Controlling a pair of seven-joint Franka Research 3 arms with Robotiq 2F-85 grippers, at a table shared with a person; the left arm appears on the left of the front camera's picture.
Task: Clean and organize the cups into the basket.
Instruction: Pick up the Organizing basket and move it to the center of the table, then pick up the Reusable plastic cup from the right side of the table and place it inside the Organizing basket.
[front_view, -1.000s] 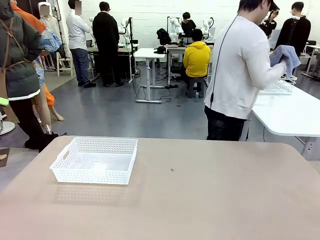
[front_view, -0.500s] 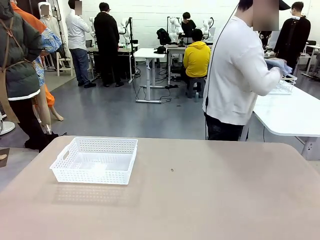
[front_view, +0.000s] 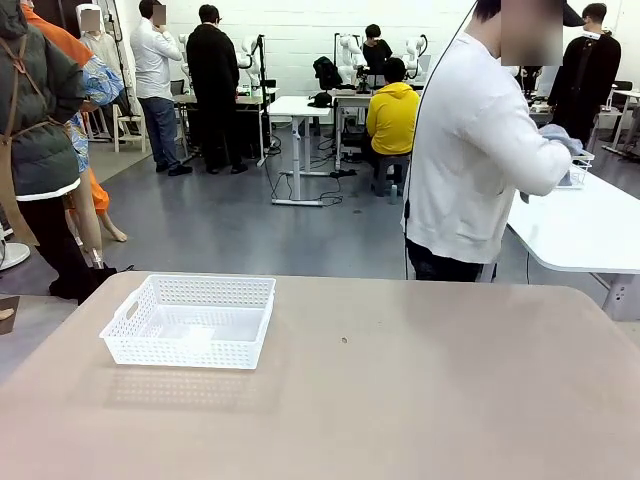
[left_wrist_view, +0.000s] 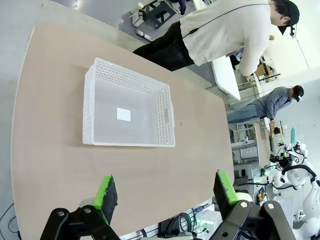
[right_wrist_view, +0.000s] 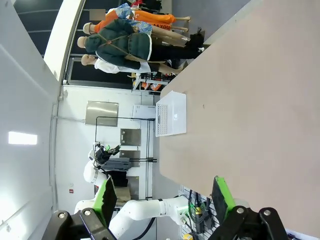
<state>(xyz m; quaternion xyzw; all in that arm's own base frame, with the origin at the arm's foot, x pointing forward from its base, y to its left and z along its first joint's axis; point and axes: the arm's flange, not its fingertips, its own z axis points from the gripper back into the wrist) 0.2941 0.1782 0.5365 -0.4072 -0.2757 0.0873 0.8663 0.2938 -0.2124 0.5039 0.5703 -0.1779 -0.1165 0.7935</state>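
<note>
My left end effector hangs high over the table, its green-padded fingers spread wide apart with nothing between them. Below it the basket sits upright on the table (a small white label lies on its floor). Seen from the front, it stands on the table's left part, toward the far edge. My right end effector is likewise spread apart and holds nothing, above bare tabletop well apart from the basket. A person in a white top stands beyond the far edge, turned toward a neighbouring white table.
</note>
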